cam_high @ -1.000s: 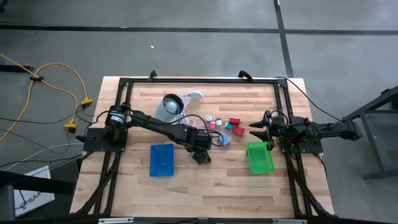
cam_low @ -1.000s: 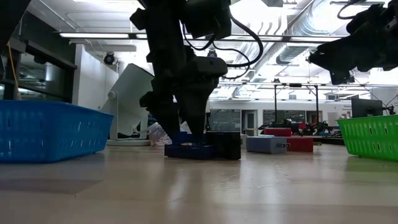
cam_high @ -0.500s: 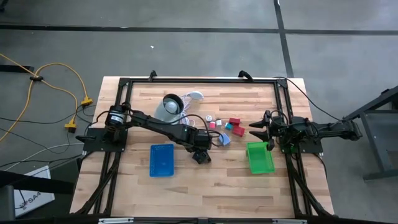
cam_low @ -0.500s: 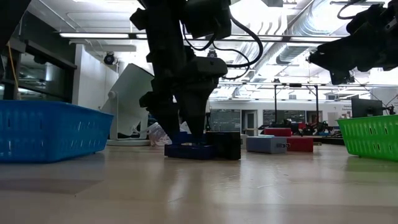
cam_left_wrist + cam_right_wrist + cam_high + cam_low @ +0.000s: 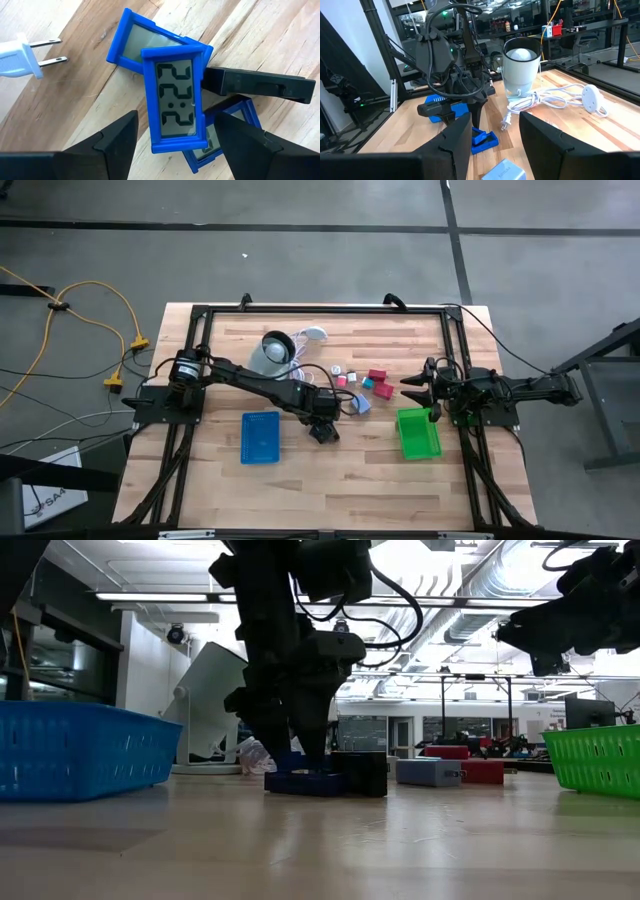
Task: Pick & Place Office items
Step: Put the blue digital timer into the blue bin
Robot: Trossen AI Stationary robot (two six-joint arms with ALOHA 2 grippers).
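The left pincer hangs spread over a blue-framed digital clock near the bench centre, its long axis running straight away between the fingers. The right pincer, apparently empty, sits slightly parted above the green tray.

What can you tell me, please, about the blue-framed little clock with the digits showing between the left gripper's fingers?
The blue clock is a small rectangle with a glossy blue plastic frame around a grey display showing dark segment digits. It lies flat, face up, on the wooden table, stacked across another blue-framed piece and overlapping a third. A dark clip-like piece lies beside it. The left gripper stands open around it, a finger on either side; whether they touch it cannot be told.
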